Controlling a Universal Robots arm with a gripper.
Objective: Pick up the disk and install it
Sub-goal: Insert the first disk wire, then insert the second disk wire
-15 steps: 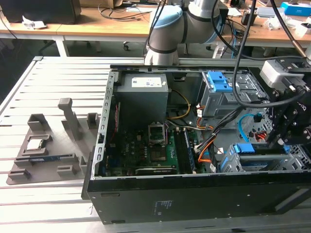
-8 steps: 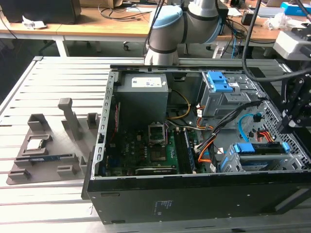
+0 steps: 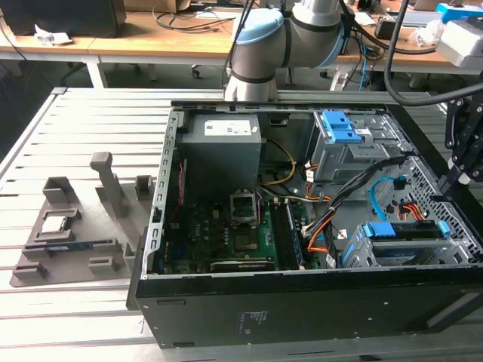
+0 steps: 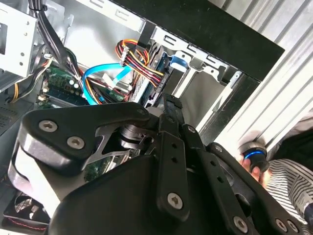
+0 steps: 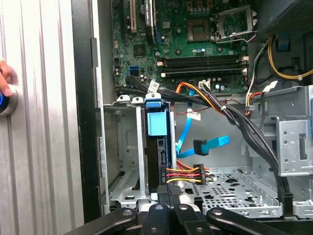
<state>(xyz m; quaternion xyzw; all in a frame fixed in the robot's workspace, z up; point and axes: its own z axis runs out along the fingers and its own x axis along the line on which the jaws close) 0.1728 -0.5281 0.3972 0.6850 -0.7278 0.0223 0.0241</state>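
The disk [image 3: 404, 231] sits edge-up in the grey drive cage [image 3: 392, 249] at the near corner of the open computer case [image 3: 302, 226], toward the exterior view's right. From that side it shows as a long blue plastic strip with a dark, thin body beneath it. In the first wrist view the disk [image 5: 159, 152] stands as a narrow dark slab between two upright metal rails of the cage, topped by a light-blue plastic tab, with a bundle of red, yellow and black wires plugged in beside its lower end. A flat blue cable [image 5: 208, 145] hangs loose just beside it. The tool [image 5: 166, 208] hangs over the case's rim, beside the disk, its black linkage arms drawn close together; it is shut and does not hold the disk. In the second wrist view the tool's black fingers [image 4: 171, 122] reach down toward the same slot. The green motherboard [image 3: 226, 226] lies across the case floor, well apart from the cage. The case rests on a slatted metal counter [image 3: 75, 121].
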